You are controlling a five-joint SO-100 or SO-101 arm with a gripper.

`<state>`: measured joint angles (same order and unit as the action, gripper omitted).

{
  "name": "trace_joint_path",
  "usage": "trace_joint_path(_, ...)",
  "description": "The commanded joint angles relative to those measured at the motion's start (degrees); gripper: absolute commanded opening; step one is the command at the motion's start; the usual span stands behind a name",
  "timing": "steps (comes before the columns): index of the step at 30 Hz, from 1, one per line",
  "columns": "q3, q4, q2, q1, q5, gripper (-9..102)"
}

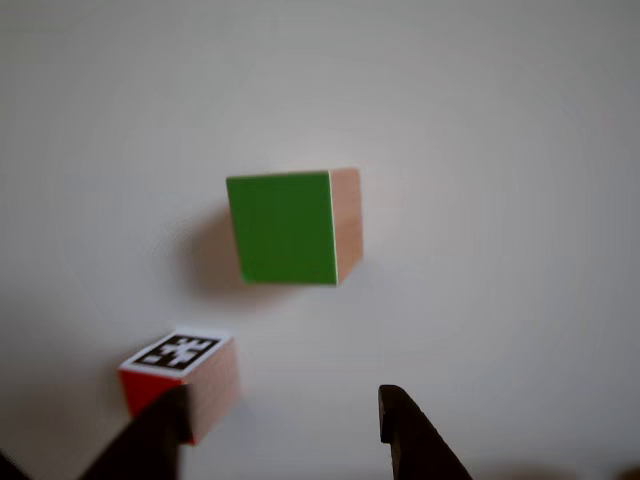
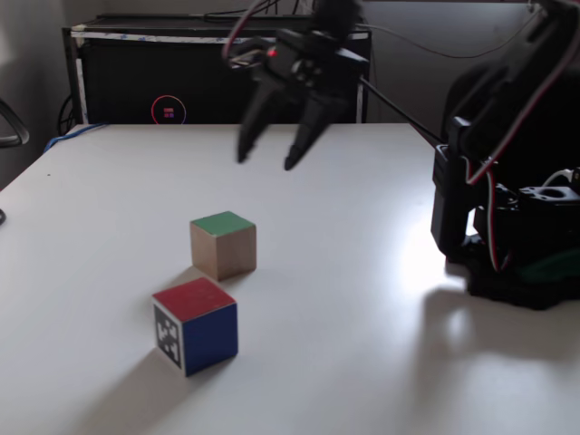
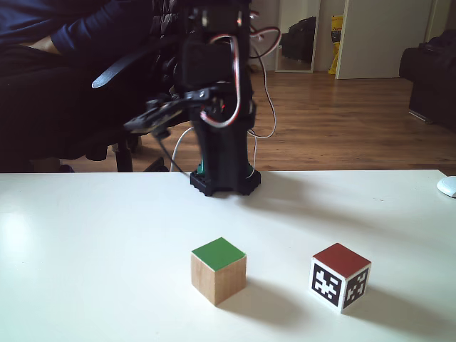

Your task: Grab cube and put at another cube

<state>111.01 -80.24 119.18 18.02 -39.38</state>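
2 blocks, the cube (image 2: 223,244) and another cube (image 2: 196,324), sit apart on the table (image 2: 362,344).

A plain white rectangular table (image 2: 362,362) fills the foreground in both fixed views. Beyond the table's far edge in a fixed view stands a low black cabinet (image 2: 127,82) with a small glowing pink ring (image 2: 168,112) on its front. A blue cable (image 2: 77,136) runs between the cabinet and the table's far left corner. In the other fixed view, a white rounded object (image 3: 447,187) rests at the table's right edge. Behind the table lie a brown wooden floor (image 3: 342,121), a white door (image 3: 381,37), and a dark-sleeved seated person (image 3: 64,43) on the left.
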Motion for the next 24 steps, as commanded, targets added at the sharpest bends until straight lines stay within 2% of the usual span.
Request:
trace_joint_path(1,-6.68,-0.70,-3.78,0.88,-2.90,42)
trace_joint_path(10,-6.77,-0.26,-6.59,0.97,-7.12,43)
trace_joint_path(24,-23.47,-2.46,-31.73,3.16,-7.82,43)
